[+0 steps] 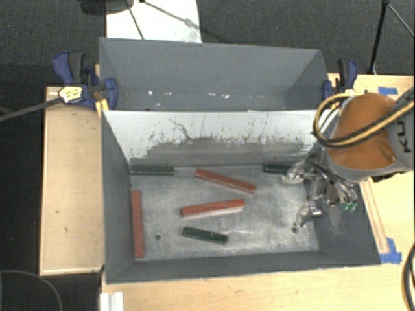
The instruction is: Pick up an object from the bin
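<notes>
Six slim bars lie flat on the floor of the bin (115,193), and none of them is in the hand (303,219). The hand hangs low at the bin's right side over bare, scuffed metal, and we cannot tell whether it is wide or narrow. Nearest to it is the short green bar (277,168), a little farther and to the left, tucked along the foot of the far wall; we judge that this leaves scant room on the wall side. The slanted red bar (225,181) and the middle red bar (213,208) lie apart in the open, so they look easier to take. The near green bar (205,236), the far-left green bar (152,170) and the left-wall red bar (137,224) lie well away from the hand.
</notes>
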`<state>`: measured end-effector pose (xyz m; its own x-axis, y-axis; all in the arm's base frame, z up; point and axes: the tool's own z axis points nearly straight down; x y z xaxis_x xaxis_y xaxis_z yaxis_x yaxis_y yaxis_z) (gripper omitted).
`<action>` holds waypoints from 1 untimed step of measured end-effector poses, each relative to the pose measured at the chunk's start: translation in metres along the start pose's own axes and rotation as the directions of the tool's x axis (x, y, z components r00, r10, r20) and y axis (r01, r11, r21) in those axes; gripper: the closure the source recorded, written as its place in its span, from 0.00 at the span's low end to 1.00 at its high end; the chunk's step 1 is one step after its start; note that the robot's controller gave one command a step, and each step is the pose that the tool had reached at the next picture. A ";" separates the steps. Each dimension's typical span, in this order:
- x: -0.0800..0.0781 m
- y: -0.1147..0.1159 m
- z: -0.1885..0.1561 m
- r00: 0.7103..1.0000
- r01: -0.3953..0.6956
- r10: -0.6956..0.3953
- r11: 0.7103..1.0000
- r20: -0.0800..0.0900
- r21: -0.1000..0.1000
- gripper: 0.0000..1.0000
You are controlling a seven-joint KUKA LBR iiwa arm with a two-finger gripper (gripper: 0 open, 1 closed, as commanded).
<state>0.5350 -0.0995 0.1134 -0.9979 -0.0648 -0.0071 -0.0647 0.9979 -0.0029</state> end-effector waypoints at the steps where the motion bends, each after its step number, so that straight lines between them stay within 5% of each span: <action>1: -0.038 0.046 0.011 0.997 0.071 -0.072 0.997 -0.010 -0.004 0.00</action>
<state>0.5697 -0.0508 0.1022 -0.9907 -0.1359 0.0032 -0.1359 0.9907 0.0010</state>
